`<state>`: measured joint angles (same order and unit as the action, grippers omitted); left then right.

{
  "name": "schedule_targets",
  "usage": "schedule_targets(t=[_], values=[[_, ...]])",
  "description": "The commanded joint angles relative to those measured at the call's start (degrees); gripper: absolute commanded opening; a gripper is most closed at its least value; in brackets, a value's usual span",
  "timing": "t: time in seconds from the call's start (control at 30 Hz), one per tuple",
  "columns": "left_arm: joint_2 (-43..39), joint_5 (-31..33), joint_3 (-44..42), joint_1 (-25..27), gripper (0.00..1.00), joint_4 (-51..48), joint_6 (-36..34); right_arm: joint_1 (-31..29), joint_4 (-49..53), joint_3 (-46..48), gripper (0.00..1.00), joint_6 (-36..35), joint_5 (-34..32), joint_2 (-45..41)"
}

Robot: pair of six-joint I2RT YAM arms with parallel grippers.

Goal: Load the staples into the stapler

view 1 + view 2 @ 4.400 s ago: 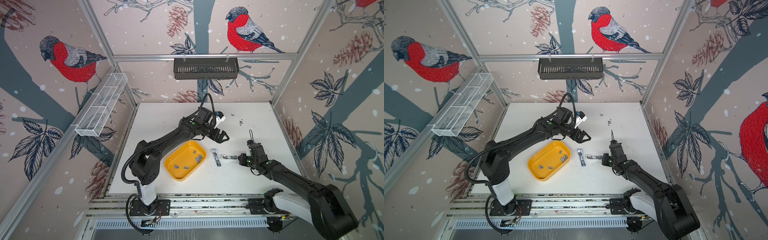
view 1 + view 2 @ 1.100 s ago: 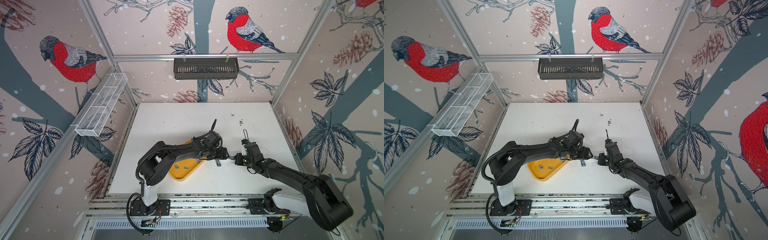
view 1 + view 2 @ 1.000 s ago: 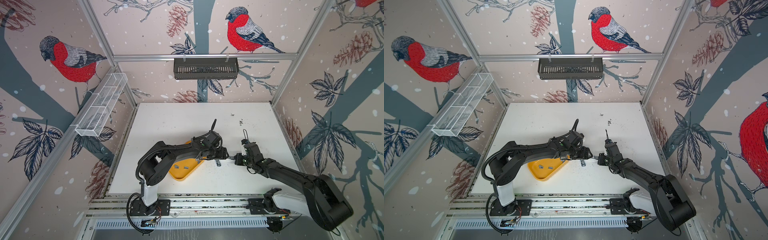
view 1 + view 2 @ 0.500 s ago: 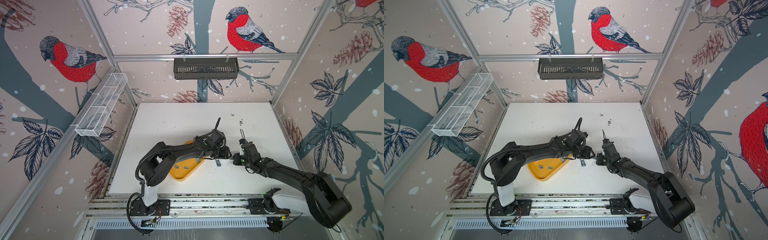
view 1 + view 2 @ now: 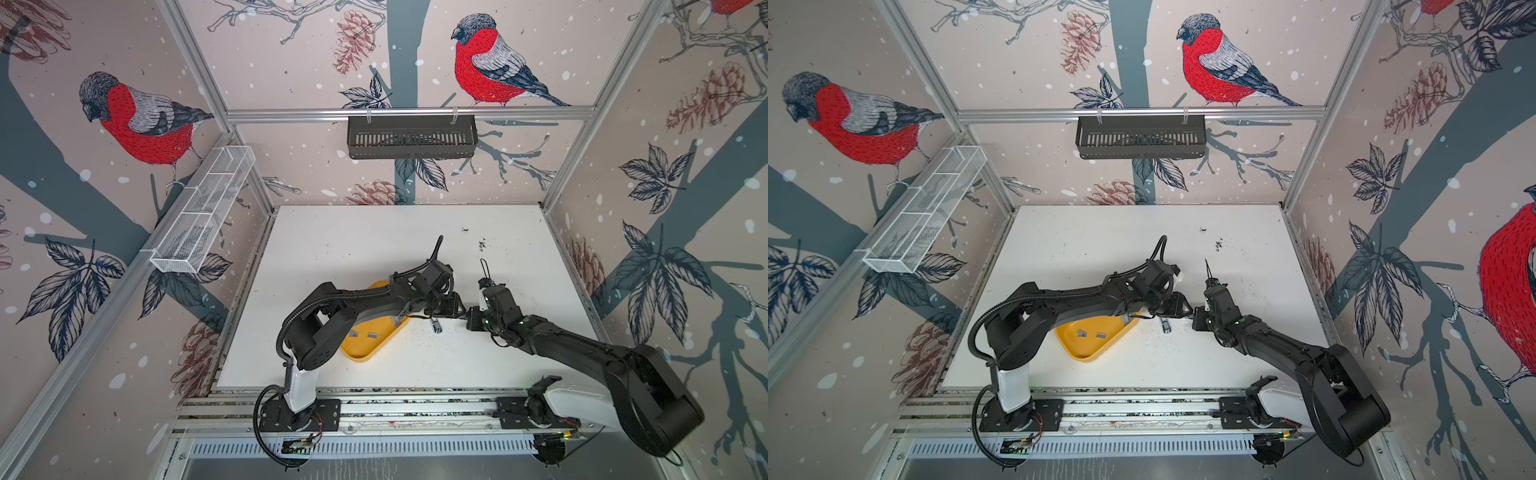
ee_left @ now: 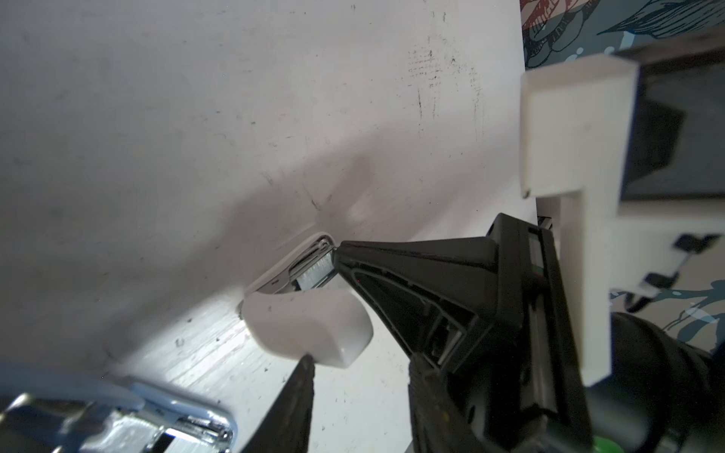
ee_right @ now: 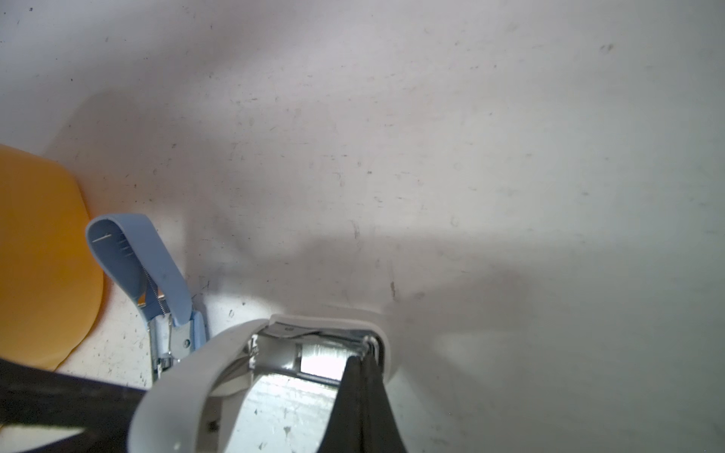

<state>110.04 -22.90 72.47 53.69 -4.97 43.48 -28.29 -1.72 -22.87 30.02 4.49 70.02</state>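
The stapler [image 7: 188,376] lies open on the white table, its white lid [image 7: 137,266] swung back from the white base. A grey strip of staples [image 7: 319,353] sits in its metal channel, also seen in the left wrist view as staples [image 6: 314,274]. My right gripper [image 7: 363,359] is shut, its tips pressed against the end of that strip. My left gripper [image 6: 359,366] stands beside the base with its jaws apart and bare table between them; one fingertip [image 6: 304,362] is at the white lid. In both top views the two grippers meet over the stapler [image 5: 435,326] [image 5: 1166,325].
A yellow tray [image 5: 365,353] [image 5: 1088,351] holding loose staple strips [image 5: 1100,335] lies just left of the stapler, partly under the left arm. A black basket [image 5: 411,137] hangs on the back wall and a white wire rack [image 5: 203,208] on the left wall.
The left gripper came down from behind the tray to the stapler and its jaws have narrowed over the last second. The right gripper edged left and closed.
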Motion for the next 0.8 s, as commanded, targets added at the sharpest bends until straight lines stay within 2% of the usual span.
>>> schedule_targets(t=[0.0, 0.07, 0.23, 0.6, 0.77], values=[[0.4, -1.1, 0.5, 0.2, 0.35, 3.1, -0.6, 0.0, -0.2, -0.2, 0.04, -0.2, 0.5, 0.0], [0.8, -0.8, 1.0, 0.2, 0.27, 2.7, -0.6, 0.0, -0.1, -0.2, 0.04, -0.2, 0.7, 0.1], [1.6, 0.0, 1.3, 0.2, 0.21, 3.0, -0.6, 0.0, -0.2, -0.1, 0.04, -0.2, 0.8, 0.1], [4.5, 3.0, 2.9, 0.2, 0.16, 0.4, -2.3, 1.8, -0.5, 0.1, 0.06, -0.2, 4.1, -1.3], [5.4, 3.4, 3.6, 0.2, 0.16, -1.2, -3.9, 3.2, 1.1, -0.2, 0.12, -0.2, 4.7, -2.9]])
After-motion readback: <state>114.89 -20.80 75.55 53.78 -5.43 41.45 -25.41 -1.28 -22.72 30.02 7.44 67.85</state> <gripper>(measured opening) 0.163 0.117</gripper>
